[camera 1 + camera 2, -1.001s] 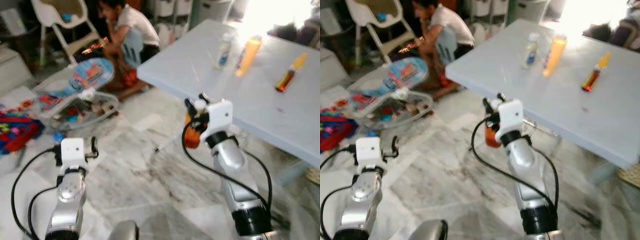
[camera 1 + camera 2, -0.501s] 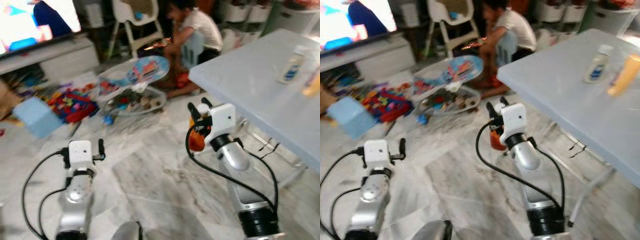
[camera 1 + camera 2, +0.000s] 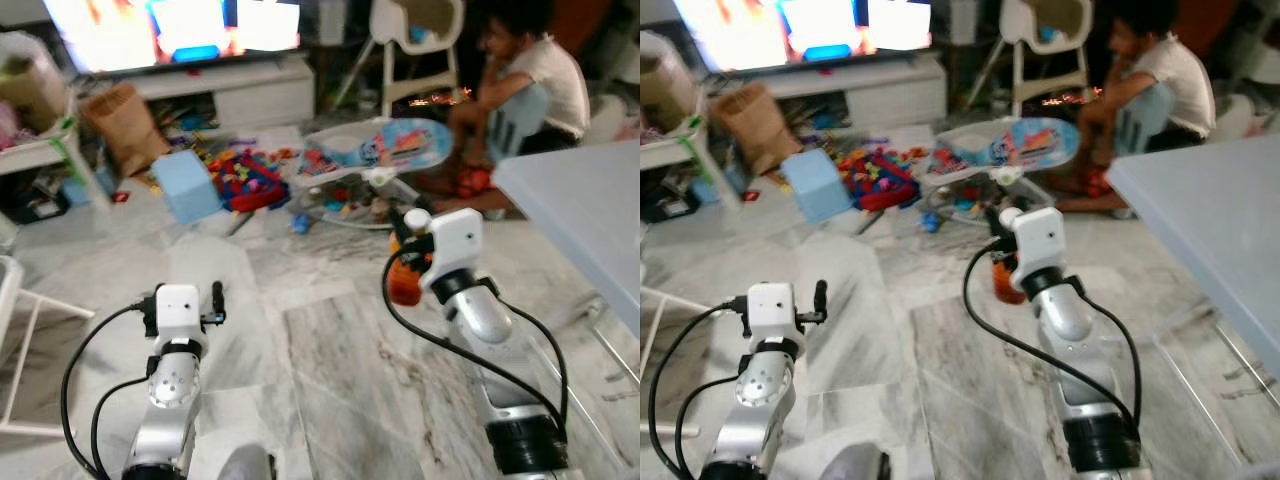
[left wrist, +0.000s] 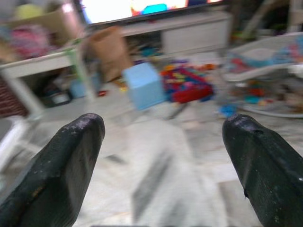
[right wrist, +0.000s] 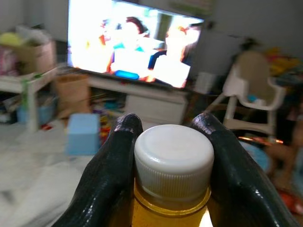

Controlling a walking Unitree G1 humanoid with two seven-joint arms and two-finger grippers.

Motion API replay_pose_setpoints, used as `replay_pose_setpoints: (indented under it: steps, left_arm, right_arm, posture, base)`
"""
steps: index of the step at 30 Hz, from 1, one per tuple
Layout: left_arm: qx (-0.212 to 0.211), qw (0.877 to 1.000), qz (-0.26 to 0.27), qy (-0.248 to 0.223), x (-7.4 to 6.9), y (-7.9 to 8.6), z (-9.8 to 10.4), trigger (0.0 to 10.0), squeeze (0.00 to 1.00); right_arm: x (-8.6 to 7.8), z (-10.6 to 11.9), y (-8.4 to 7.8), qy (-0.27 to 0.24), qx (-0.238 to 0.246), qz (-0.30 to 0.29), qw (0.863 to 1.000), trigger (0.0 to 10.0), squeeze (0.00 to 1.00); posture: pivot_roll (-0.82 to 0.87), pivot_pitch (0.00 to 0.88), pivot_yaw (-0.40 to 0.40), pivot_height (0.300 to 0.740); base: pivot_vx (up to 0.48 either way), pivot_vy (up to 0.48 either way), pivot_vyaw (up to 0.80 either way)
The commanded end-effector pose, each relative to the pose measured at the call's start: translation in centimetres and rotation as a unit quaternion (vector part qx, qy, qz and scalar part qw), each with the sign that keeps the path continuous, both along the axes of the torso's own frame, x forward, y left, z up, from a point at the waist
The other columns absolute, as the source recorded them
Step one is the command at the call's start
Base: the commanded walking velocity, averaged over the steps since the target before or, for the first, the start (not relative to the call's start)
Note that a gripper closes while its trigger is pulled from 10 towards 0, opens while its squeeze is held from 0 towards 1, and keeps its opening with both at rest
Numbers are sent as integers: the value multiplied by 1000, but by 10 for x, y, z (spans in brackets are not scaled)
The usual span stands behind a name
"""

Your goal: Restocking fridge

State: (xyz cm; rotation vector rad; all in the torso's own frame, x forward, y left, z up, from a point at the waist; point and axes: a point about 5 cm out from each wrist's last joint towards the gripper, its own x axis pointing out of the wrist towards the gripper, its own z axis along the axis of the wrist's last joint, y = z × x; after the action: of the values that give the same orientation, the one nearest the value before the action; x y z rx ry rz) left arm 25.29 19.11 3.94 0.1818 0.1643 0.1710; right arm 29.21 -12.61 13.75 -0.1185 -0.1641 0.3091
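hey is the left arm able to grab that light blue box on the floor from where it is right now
Probably not. The left gripper is open and holds nothing, but the light blue box lies well ahead of it across bare marble floor, beside the toy pile. Nothing blocks the way; the robot would likely have to walk closer.

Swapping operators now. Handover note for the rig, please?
Right gripper: shut on an orange bottle with a white cap, held upright at the neck, carried above the marble floor.
Left gripper: open, holding nothing, raised in front.
Surroundings: white table at the right, toys and a seated person ahead, TV beyond.
Done: one bottle picked up.
Left: find the fridge, place the bottle inside.
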Motion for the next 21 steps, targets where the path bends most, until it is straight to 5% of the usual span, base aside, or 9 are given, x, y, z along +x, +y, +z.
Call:
replay_pose_setpoints:
  steps: [1,7,21]
  left_arm:
    - [13,1000,-22,-14,1,-6,5,10000,0]
    - [12,1000,-21,-4,-7,-4,1,10000,0]
    - [17,999,-32,-11,-2,-8,4,10000,0]
  right_arm:
    - [0,7,-2,-17,-5,2,1000,10000,0]
    - [0,5,-5,-15,-6,-2,1000,10000,0]
    - [5,5,-6,-18,-7,-3,1000,10000,0]
  posture:
    - [-6,0,-22,740]
    - [-2,0,-18,740]
    - [1,0,-13,740]
  base:
    - [0,0,800]
    - [0,0,800]
    - [0,0,800]
